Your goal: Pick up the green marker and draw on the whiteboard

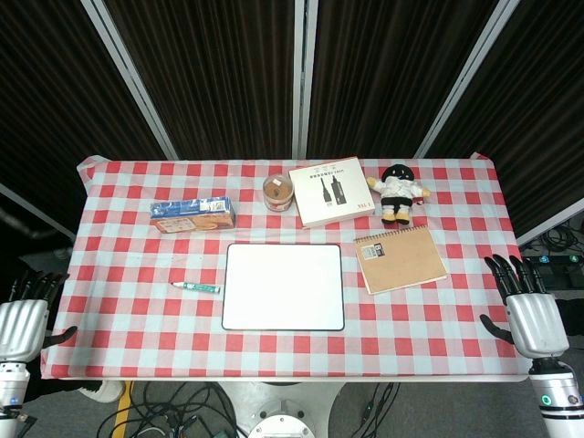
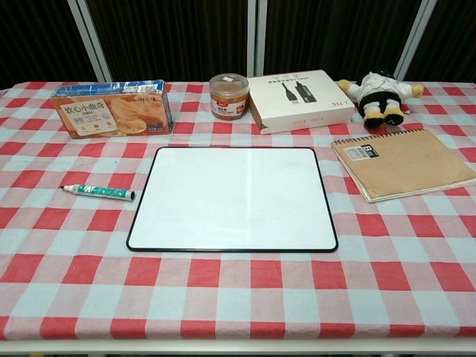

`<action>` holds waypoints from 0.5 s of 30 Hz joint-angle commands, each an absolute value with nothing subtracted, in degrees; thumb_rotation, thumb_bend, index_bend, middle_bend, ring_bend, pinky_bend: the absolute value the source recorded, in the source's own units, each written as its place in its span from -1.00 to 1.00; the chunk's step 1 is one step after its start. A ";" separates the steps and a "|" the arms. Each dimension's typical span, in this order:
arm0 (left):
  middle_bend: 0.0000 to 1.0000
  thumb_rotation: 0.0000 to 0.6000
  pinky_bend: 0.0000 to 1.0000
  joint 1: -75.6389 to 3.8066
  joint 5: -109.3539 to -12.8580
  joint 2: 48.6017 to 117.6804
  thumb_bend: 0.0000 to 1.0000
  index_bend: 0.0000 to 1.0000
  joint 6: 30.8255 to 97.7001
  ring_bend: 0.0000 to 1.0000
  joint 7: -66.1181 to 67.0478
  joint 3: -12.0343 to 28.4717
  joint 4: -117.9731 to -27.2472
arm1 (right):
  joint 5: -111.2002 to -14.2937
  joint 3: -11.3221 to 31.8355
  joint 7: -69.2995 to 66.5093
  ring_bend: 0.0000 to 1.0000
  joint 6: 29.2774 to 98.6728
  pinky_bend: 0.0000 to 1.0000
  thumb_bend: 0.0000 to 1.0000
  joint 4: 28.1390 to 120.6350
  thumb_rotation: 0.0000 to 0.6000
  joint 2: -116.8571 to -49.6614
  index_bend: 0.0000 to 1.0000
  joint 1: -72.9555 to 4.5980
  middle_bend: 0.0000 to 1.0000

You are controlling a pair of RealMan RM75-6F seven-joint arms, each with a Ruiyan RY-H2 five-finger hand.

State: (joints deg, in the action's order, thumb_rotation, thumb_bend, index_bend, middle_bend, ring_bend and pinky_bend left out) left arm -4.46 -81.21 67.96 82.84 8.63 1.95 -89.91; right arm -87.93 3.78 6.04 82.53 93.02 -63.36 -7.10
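Green marker point(image 2: 98, 193) — white barrel, green band, capped — lies flat left of the blank whiteboard point(image 2: 233, 196). Left robot hand point(image 1: 23, 321) and right robot hand point(image 1: 529, 315) empty, fingers spread — off the desk's side edges.

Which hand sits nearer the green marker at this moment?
Left. The left hand hangs off the table's left edge, on the same side as the green marker. The right hand is off the far right edge, beyond the whiteboard.

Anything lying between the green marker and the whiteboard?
No, only bare checked cloth separates the green marker from the whiteboard; the chest view shows it best.
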 commanded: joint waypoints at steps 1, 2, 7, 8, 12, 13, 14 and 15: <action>-0.69 1.00 -0.89 -4.25 -81.06 68.50 -0.89 -0.65 83.15 -0.82 8.64 2.02 -89.63 | -87.80 3.91 6.21 -1.00 82.27 -1.00 -0.81 93.22 1.00 -63.32 -1.00 -7.36 -0.88; -0.69 1.00 -0.89 -4.19 -81.10 68.62 -0.89 -0.65 83.31 -0.82 8.65 2.04 -89.55 | -87.79 3.93 6.24 -1.00 82.25 -1.00 -0.81 93.27 1.00 -63.29 -1.00 -7.41 -0.88; -0.69 1.00 -0.89 -3.87 -81.77 69.00 -0.89 -0.65 84.57 -0.82 8.21 2.25 -89.44 | -88.02 3.86 5.74 -1.00 82.57 -1.00 -0.81 93.44 1.00 -62.99 -1.00 -7.37 -0.88; -0.69 1.00 -0.89 -3.81 -82.02 69.08 -0.89 -0.65 84.88 -0.82 7.96 2.28 -89.41 | -88.11 3.82 5.53 -1.00 82.72 -1.00 -0.81 93.45 1.00 -62.90 -1.00 -7.31 -0.88; -0.69 1.00 -0.89 -3.80 -82.90 69.53 -0.89 -0.65 85.74 -0.82 6.55 2.56 -89.51 | -88.84 3.80 4.51 -1.00 83.89 -1.00 -0.81 93.54 1.00 -62.26 -1.00 -6.97 -0.88; -0.69 1.00 -0.89 -3.98 -83.08 69.58 -0.89 -0.65 85.68 -0.82 6.46 2.67 -89.60 | -88.96 3.86 4.29 -1.00 84.14 -1.00 -0.81 93.56 1.00 -62.06 -1.00 -6.93 -0.88; -0.69 1.00 -0.89 -4.29 -83.40 69.61 -0.89 -0.65 85.57 -0.82 6.48 2.81 -89.65 | -89.01 3.93 4.15 -1.00 84.33 -1.00 -0.81 93.60 1.00 -61.82 -1.00 -6.90 -0.88; -0.69 1.00 -0.89 -4.89 -84.07 69.59 -0.89 -0.65 85.29 -0.82 6.53 2.98 -89.64 | -89.05 4.07 4.11 -1.00 84.58 -1.00 -0.81 93.68 1.00 -61.47 -1.00 -6.87 -0.88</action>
State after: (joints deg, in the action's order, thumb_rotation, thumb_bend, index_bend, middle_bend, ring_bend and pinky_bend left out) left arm -4.43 -83.56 69.55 85.49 6.53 2.79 -89.59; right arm -88.97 3.98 4.18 84.47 93.62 -61.63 -6.92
